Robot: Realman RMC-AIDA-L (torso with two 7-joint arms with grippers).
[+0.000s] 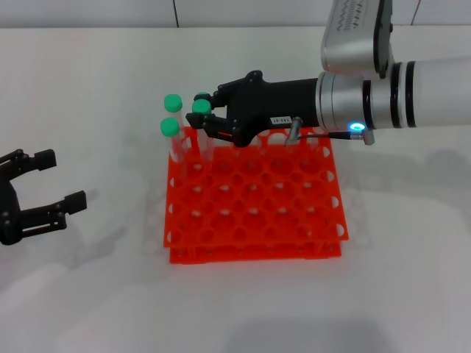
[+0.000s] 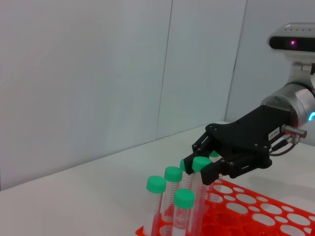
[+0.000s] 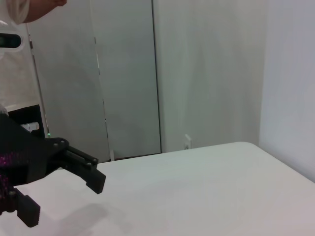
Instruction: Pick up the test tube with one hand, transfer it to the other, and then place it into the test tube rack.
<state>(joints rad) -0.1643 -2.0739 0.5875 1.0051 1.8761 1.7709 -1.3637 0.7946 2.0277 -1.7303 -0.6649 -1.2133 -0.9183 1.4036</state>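
Observation:
The orange-red test tube rack [image 1: 254, 202] stands mid-table; it also shows in the left wrist view [image 2: 256, 206]. My right gripper [image 1: 208, 114], black with a white label, reaches over the rack's far left corner and is shut on a green-capped test tube [image 1: 202, 107] standing upright in a hole there. The left wrist view shows its fingers [image 2: 212, 170] on either side of that tube [image 2: 200, 164], just below the cap. My left gripper [image 1: 51, 184] is open and empty, low at the left, apart from the rack.
Other green-capped tubes [image 1: 171, 127] stand upright in the rack's far left holes, close beside the held one [image 2: 173, 174]. The right wrist view shows the left gripper [image 3: 59, 189] over the white table [image 3: 197, 187]. Walls stand behind the table.

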